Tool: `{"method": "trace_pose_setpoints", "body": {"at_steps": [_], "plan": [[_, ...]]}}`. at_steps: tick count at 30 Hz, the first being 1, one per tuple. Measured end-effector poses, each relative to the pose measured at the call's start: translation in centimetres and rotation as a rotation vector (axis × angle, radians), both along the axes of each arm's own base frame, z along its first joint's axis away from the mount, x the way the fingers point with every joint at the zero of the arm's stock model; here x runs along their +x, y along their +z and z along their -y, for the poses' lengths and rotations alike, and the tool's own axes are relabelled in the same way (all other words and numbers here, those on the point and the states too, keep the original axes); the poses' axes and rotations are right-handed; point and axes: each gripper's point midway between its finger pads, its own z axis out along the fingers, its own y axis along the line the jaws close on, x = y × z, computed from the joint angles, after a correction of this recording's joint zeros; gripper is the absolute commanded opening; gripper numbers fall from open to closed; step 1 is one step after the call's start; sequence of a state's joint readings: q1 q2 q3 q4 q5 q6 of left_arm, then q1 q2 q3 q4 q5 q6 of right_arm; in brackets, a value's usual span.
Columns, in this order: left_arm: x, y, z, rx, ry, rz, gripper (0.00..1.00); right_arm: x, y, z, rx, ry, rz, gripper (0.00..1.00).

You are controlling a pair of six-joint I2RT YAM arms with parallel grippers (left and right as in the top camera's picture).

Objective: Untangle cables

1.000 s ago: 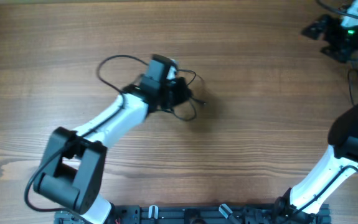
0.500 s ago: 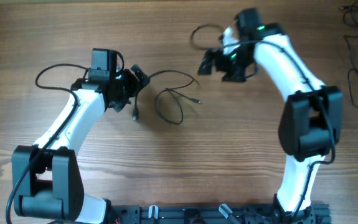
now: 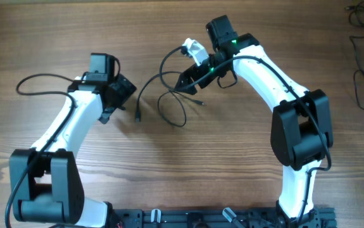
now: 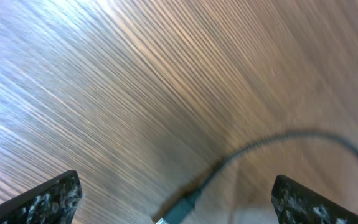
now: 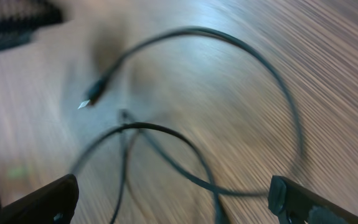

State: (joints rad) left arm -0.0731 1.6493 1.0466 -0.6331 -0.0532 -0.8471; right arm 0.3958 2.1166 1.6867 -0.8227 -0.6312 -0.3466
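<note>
Thin black cables lie loose at the table's middle. One cable (image 3: 145, 88) curves down to a plug (image 3: 137, 116). A second loop (image 3: 172, 109) beside it ends in a small plug (image 3: 200, 102). My left gripper (image 3: 123, 100) sits just left of the first plug, open and holding nothing. In the left wrist view that cable (image 4: 253, 152) runs down to its plug (image 4: 180, 210) between the spread fingers (image 4: 49, 198). My right gripper (image 3: 197, 77) hovers open over the cables' upper right. The right wrist view shows crossing loops (image 5: 185, 140) and a plug (image 5: 95, 93) ahead of its fingers (image 5: 309, 202).
More thin black cords (image 3: 362, 16) lie at the far right edge and top right corner. A thicker black cable (image 3: 36, 81) loops off the left arm. The arm bases stand along the front edge (image 3: 188, 218).
The left gripper has opened, let go of the bunch and pulled back to the left. The right arm has swung in from the far right corner to above the cables, which now lie spread out.
</note>
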Motion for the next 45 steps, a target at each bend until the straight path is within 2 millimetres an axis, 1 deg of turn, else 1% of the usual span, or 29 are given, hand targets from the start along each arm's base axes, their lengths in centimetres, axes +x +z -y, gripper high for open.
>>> {"method": "trace_pose_setpoints", "body": {"at_steps": [2, 3, 5, 6, 7, 10, 12, 13, 16, 17, 18, 20, 22, 25, 27, 28, 30, 32, 33, 34, 35, 37, 38, 39, 40, 41, 43, 44, 45], "plan": [[0.2, 0.1, -0.8, -0.011, 0.066, 0.009, 1.0, -0.6, 0.4, -0.8, 0.032, 0.096, 0.053, 1.0], [0.2, 0.1, -1.2, -0.018, 0.098, 0.011, 1.0, -1.0, 0.5, -1.5, 0.04, 0.175, 0.107, 1.0], [0.2, 0.1, -1.1, -0.031, 0.118, 0.01, 1.0, -1.1, 0.4, -2.4, 0.026, 0.248, 0.187, 0.99], [0.1, 0.0, -1.0, -0.038, 0.124, 0.007, 1.0, -0.9, 0.0, -2.9, -0.015, 0.287, 0.25, 0.94], [0.1, 0.0, -0.9, -0.041, 0.125, 0.005, 1.0, -0.8, -0.4, -3.0, -0.06, 0.309, 0.286, 0.9], [0.0, 0.0, -0.4, -0.05, 0.121, 0.001, 1.0, -0.7, -0.9, -2.9, -0.119, 0.324, 0.319, 0.84], [-0.1, 0.0, -0.2, -0.052, 0.117, -0.001, 1.0, -0.7, -1.3, -3.0, -0.146, 0.331, 0.327, 0.82], [-0.1, 0.0, 0.0, -0.053, 0.114, -0.002, 1.0, -0.8, -1.8, -2.9, -0.165, 0.334, 0.323, 0.81], [-0.1, -0.1, 0.0, -0.054, 0.113, -0.004, 1.0, -1.5, -4.0, -2.5, -0.241, 0.35, 0.285, 0.72], [-0.2, -0.1, 0.0, -0.054, 0.113, -0.007, 1.0, -1.7, -4.5, -2.5, -0.254, 0.354, 0.274, 0.64], [-0.2, -0.1, 0.0, -0.054, 0.113, -0.007, 1.0, -2.0, -5.2, -2.5, -0.27, 0.367, 0.265, 0.46], [-0.3, -0.1, 0.0, -0.054, 0.113, -0.01, 1.0, -2.1, -5.9, -2.4, -0.286, 0.373, 0.259, 0.04], [-0.3, -0.1, 0.0, -0.054, 0.113, -0.01, 1.0, -2.0, -6.0, -2.4, -0.289, 0.373, 0.266, 0.04], [-0.3, -0.1, 0.0, -0.054, 0.113, -0.01, 1.0, -1.2, -5.9, -2.4, -0.295, 0.33, 0.277, 0.04], [-0.4, -0.2, 0.0, -0.053, 0.113, -0.018, 1.0, -0.5, -6.0, -1.7, -0.329, 0.253, 0.26, 0.04], [-1.0, -0.3, 0.1, -0.055, 0.112, -0.041, 1.0, 0.3, -5.8, -1.1, -0.349, 0.205, 0.256, 0.04], [-2.1, -0.6, 0.1, -0.056, 0.112, -0.086, 1.0, 2.6, -4.0, 0.2, -0.361, 0.108, 0.286, 0.04], [-2.2, -0.7, 0.3, -0.07, 0.108, -0.094, 1.0, 6.1, 0.3, 2.5, -0.338, -0.026, 0.376, 0.04], [-2.2, -0.7, 0.5, -0.075, 0.106, -0.095, 1.0, 7.9, 3.0, 3.8, -0.314, -0.095, 0.435, 0.04], [-2.2, -0.7, 0.6, -0.081, 0.105, -0.096, 1.0, 9.1, 5.2, 5.2, -0.303, -0.153, 0.483, 0.04], [-2.2, -0.7, 0.7, -0.088, 0.104, -0.097, 1.0, 11.1, 9.4, 8.1, -0.278, -0.261, 0.567, 0.04], [-2.3, -0.7, 0.8, -0.096, 0.103, -0.098, 1.0, 13.0, 15.1, 13.4, -0.26, -0.418, 0.67, 0.04], [-2.3, -0.7, 0.9, -0.101, 0.102, -0.098, 1.0, 13.9, 17.9, 17.5, -0.258, -0.52, 0.716, 0.04], [-2.3, -0.7, 0.9, -0.103, 0.101, -0.099, 1.0, 14.2, 19.0, 20.4, -0.266, -0.59, 0.729, 0.04], [-2.3, -0.7, 0.9, -0.103, 0.101, -0.099, 1.0, 14.6, 19.4, 23.9, -0.282, -0.665, 0.728, 0.04], [-2.3, -0.7, 1.0, -0.105, 0.1, -0.099, 1.0, 14.8, 19.2, 26.3, -0.294, -0.713, 0.717, 0.04], [-2.3, -0.7, 1.0, -0.106, 0.1, -0.099, 1.0, 15.2, 18.0, 29.9, -0.319, -0.775, 0.692, 0.04], [-2.3, -0.7, 1.0, -0.106, 0.1, -0.099, 1.0, 15.4, 17.0, 31.6, -0.33, -0.805, 0.674, 0.04], [-2.3, -0.7, 1.0, -0.106, 0.1, -0.099, 1.0, 15.6, 15.2, 33.4, -0.343, -0.827, 0.639, 0.04]]}}
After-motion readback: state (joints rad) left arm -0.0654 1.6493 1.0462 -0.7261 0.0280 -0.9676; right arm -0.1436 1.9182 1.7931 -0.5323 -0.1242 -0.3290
